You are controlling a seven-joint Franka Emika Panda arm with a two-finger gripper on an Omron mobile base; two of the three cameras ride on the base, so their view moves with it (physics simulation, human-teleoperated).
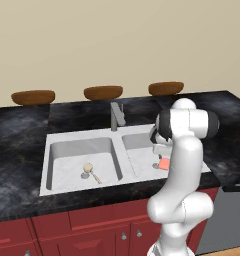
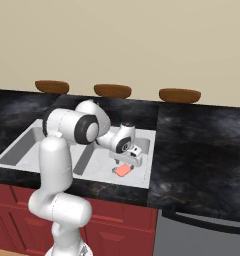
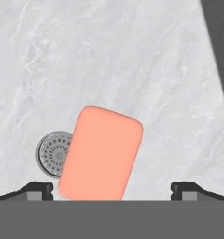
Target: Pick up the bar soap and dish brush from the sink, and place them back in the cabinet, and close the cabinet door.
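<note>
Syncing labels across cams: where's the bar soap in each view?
Left base view: bar soap right of centre, in the sink's right basin, partly behind the arm.
Right base view: bar soap at centre, same basin, under the gripper.
Hand view: bar soap low centre, overlapping the drain.
Shared landmark: the right basin.

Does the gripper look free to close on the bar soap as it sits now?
Probably yes: the gripper is open, the bar soap lies flat on the sink floor between its fingertips, and nothing covers it.

a plain beige wall (image 1: 117,40) at twelve o'clock, three brown stool backs behind the black marbled counter (image 1: 17,150), red drawers (image 1: 92,232) at six, perhaps a grey dishwasher (image 2: 202,235) at five.
</note>
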